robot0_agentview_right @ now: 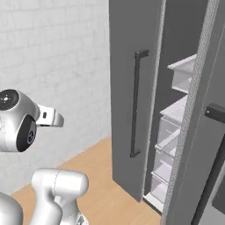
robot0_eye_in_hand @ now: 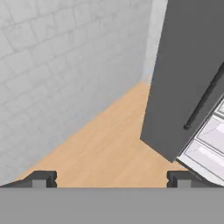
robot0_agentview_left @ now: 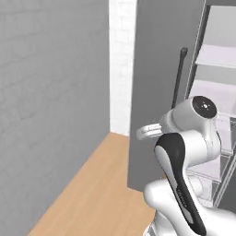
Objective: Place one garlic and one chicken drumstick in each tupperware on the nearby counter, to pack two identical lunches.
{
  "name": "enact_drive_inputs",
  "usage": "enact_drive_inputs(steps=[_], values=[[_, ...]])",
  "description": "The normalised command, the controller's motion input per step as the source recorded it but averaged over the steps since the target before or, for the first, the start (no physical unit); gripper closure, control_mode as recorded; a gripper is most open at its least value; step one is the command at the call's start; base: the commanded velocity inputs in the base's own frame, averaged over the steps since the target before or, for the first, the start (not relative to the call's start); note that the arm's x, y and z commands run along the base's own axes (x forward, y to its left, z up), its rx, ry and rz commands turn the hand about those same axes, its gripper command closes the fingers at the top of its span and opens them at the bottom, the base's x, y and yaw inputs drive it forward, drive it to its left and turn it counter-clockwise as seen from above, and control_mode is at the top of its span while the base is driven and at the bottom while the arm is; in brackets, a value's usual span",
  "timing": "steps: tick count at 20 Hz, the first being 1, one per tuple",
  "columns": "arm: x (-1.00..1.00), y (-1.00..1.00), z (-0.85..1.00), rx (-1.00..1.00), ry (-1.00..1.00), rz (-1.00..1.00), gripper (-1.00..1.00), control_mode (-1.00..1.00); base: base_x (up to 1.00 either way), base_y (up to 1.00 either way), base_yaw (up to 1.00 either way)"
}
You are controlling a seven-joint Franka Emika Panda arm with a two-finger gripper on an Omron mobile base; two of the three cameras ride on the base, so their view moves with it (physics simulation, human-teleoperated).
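gripper (robot0_eye_in_hand: 111, 178) jaws spread wide, empty, over wood floor (robot0_eye_in_hand: 109, 144) nr fridge door (robot0_eye_in_hand: 188, 74)

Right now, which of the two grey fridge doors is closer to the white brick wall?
The left door, the one with the long dark bar handle. The other door stands beyond the open shelves, away from the wall.

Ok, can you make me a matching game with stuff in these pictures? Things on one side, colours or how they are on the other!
Things:
1. fridge door
2. door handle
3. floor
4. gripper

Colour or state:
A. light-brown wood
B. swung open, dark grey
C. jaws wide apart, holding nothing
D. long, black, upright bar

Pairs: 1-B, 2-D, 3-A, 4-C
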Motion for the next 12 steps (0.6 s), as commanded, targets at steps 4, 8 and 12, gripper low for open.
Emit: enact_drive_inputs(steps=[4,8,12], values=[[0.00,0.00,0.00,0.00,0.00,0.00,-1.00,1.00,0.08,0.00,-0.97],[0.00,0.00,0.00,0.00,0.00,0.00,-1.00,1.00,0.16,0.00,-0.67],[0.00,0.00,0.00,0.00,0.00,0.00,-1.00,1.00,0.10,-0.03,-0.02]])
